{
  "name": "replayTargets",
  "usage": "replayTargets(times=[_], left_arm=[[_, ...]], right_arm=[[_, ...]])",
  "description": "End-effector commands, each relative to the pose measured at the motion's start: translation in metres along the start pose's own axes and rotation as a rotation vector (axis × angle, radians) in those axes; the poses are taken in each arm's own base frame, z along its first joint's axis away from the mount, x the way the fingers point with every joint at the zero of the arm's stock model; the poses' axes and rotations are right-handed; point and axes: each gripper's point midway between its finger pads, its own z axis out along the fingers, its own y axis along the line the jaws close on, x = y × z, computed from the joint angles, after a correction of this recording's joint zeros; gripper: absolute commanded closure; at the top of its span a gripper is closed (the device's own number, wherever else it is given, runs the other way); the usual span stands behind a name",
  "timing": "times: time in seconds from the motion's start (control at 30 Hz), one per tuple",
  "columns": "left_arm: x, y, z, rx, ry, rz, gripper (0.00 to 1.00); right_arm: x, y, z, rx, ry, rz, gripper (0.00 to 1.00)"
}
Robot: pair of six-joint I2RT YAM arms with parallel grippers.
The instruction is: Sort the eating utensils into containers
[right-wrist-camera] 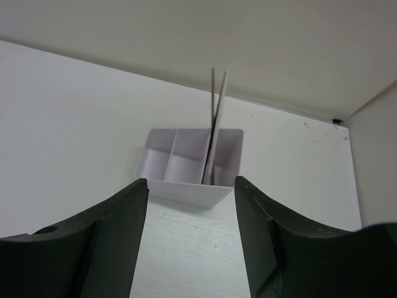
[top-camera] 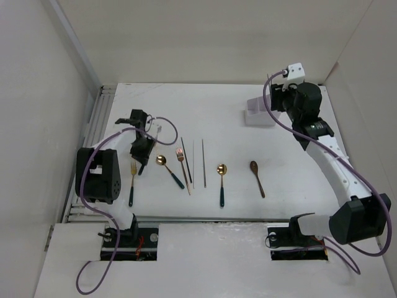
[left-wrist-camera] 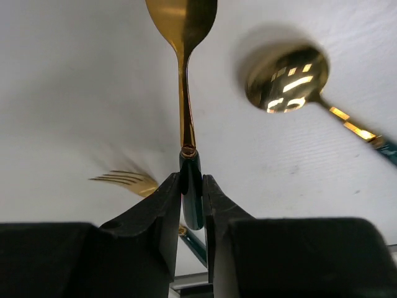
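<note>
Left wrist view: the top edge cuts off the bowl of the gold-headed, teal-handled spoon [left-wrist-camera: 182,18]; the black fingers [left-wrist-camera: 158,223] of the left gripper [left-wrist-camera: 192,179] pinch its handle, most of which stays in view. The gold fork [left-wrist-camera: 127,180] shows its tines, head and part of its handle. The second gold spoon [left-wrist-camera: 286,81] runs off the right edge. Top view: the right arm [top-camera: 307,105] hides part of the white compartmented box [top-camera: 259,118].

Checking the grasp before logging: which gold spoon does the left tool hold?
The spoon whose teal handle is clamped in the left tool; the gold spoon beside it lies loose on the table.
</note>
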Motion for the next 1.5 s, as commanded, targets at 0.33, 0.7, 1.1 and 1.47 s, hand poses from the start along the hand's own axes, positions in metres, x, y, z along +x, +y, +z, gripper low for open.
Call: replayTargets(times=[0.33,0.7,1.1,1.47], left_arm=[[-0.168,-0.03,-0.249,0.191,-0.837,0.03,1.0],[-0.156,-0.117,-0.397,0.465,-1.363,0.296,1.0],[-0.135,-0.142,-0.408,0.522,-1.404,0.346,1.0],[-0.132,-0.142,-0.394,0.517,-1.36,0.358,1.0]], right_arm=[[-0.102,0.195,-0.069,-0.753,-0.329,-0.05,0.3],[-0.17,0.325,-0.132,-1.266,-0.542,0.154,0.29],[-0.183,0.352,-0.124,-1.281,-0.532,0.28,0.29],[-0.179,0.355,-0.119,-1.271,-0.521,0.284,0.68]])
